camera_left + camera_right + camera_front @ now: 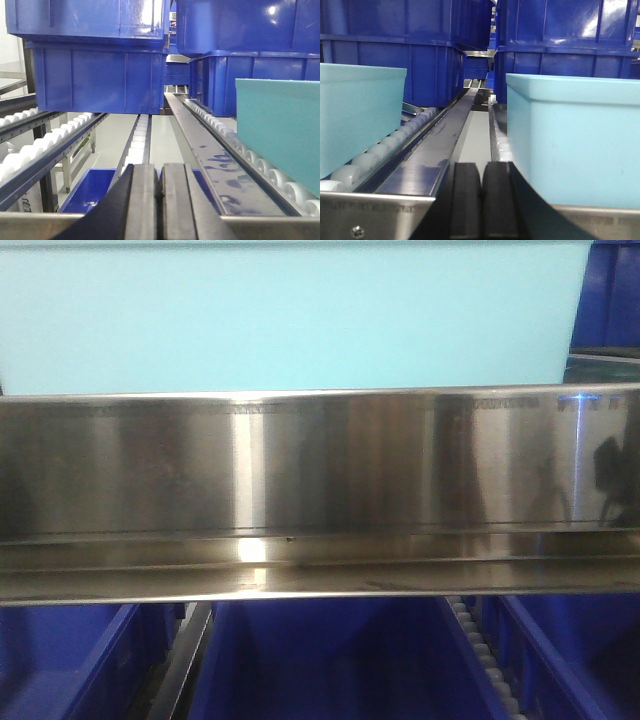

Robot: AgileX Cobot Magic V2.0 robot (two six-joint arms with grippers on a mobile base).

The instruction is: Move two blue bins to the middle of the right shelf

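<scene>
Two pale blue bins [575,140] already sit on the roller shelf [420,165], so the job looks nearly done; left gripper [160,200] and right gripper [481,200] both pressed together, empty

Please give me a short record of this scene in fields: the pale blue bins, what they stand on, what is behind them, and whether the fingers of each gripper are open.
pale blue bin A: left side of the right wrist view, on the roller tracks
pale blue bin B: right side of that view, apart from bin A, with an open lane between them
behind them: dark blue bins, stacked
front view: steel rail under a pale blue bin
left gripper: shut, empty
right gripper: shut, empty
held: neither bin
</scene>
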